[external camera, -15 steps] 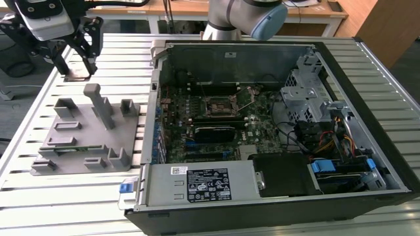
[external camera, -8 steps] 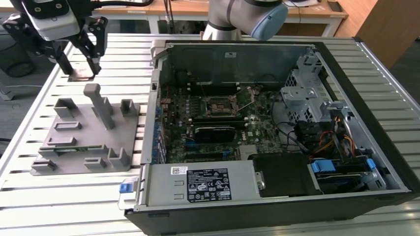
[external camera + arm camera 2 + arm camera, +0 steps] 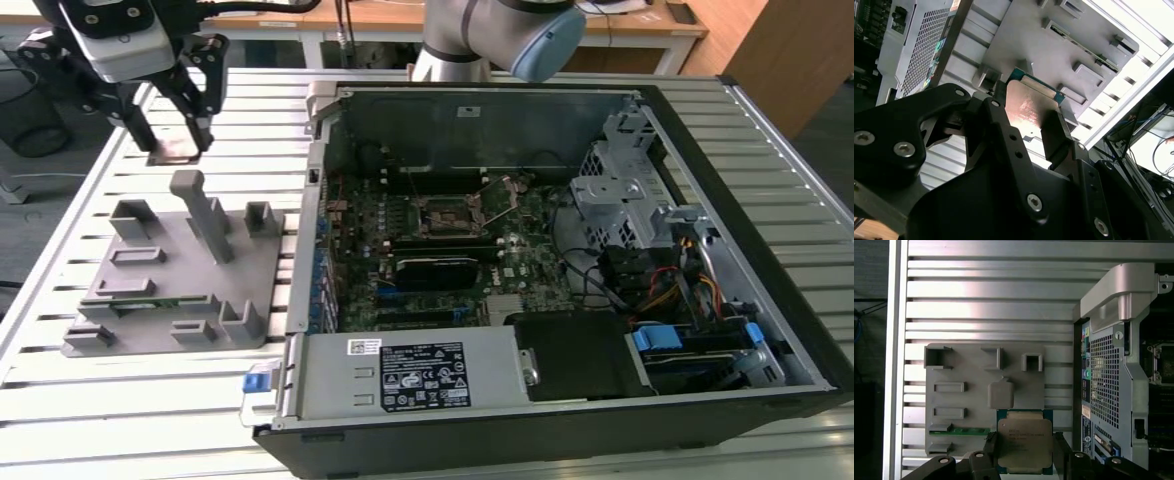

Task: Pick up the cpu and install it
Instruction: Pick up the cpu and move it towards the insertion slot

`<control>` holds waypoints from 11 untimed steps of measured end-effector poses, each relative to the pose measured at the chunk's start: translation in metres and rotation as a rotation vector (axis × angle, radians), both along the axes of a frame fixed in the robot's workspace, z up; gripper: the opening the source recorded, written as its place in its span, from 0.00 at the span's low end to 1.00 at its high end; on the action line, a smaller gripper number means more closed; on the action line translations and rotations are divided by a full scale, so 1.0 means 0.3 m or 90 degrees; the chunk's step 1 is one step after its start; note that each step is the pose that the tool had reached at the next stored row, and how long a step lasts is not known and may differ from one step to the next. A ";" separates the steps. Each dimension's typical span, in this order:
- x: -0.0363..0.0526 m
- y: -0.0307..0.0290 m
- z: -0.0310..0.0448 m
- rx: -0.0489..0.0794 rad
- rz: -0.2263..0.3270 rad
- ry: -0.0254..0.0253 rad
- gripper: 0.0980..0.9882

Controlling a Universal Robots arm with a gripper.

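Jaws are clamped on the cpu, one black finger on each of two opposite edges, so they're only as far open as the chip is wide. In both wrist views the chip sits right between the fingertips with its silver top and thin greenish rim in plain sight, and it looks flat and square in the grip, not cocked to one side.

In the exterior view the jaws hang at the far corner of the table on the exterior view's left, with the cpu pinched at their tips and held up off the slats. The grey fixture is just below and a bit nearer the camera than the jaws. In the first wrist view the chip overlaps one edge of that fixture, but as far as I can tell it isn't touching it. There's a green module lying in one of the fixture's slots, just beside the jaws in that view.

The open computer case is off to the exterior view's right of the jaws, and the motherboard socket inside it is well apart from them. The arm stands behind the case.
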State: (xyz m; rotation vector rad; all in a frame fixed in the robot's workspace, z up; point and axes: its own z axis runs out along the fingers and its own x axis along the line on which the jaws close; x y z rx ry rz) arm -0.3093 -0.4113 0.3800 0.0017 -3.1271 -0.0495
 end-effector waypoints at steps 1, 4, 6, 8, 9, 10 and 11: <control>0.003 0.000 0.000 0.000 0.000 0.0000 0.48; 0.013 0.001 0.000 0.000 0.000 0.0000 0.48; 0.020 0.001 0.000 0.000 0.000 0.0000 0.48; 0.026 0.001 0.000 0.000 0.000 0.0000 0.48; 0.029 0.002 0.000 0.000 0.000 0.0000 0.48; 0.033 0.002 0.000 0.000 0.000 0.0000 0.48; 0.036 0.002 0.000 0.000 0.000 0.0000 0.48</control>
